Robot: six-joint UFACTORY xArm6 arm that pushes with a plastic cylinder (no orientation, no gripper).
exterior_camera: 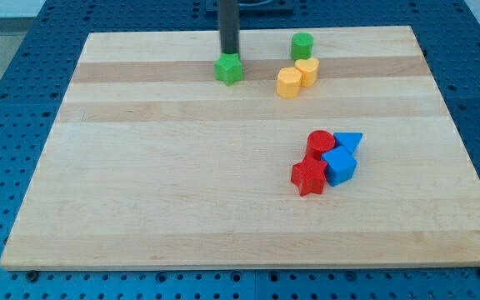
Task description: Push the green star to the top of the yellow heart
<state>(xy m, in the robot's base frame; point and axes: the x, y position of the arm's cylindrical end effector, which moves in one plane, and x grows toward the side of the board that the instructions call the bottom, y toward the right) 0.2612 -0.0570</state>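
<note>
Tip (229, 52) touches star's (229, 69) 12 o'clock edge; no claw here, just a rod | star sits at heart's (307, 71) 9 o'clock | your risk: pushing right knocks the yellow hexagon (288, 82) or green cylinder (302, 45).

Eight blocks total on the wooden board (140, 208).

Green, two: green star (229, 69) at 12 o'clock, green cylinder (302, 45) at 1 o'clock.

Yellow, two: yellow heart (307, 71), yellow hexagon (288, 82), both 1 o'clock.

Red, two: red cylinder (320, 144), red star (308, 177), 4 o'clock.

Blue, two: blue triangle (348, 142), blue cube (339, 165), 4 o'clock.

One rod, my tip (229, 52).
</note>
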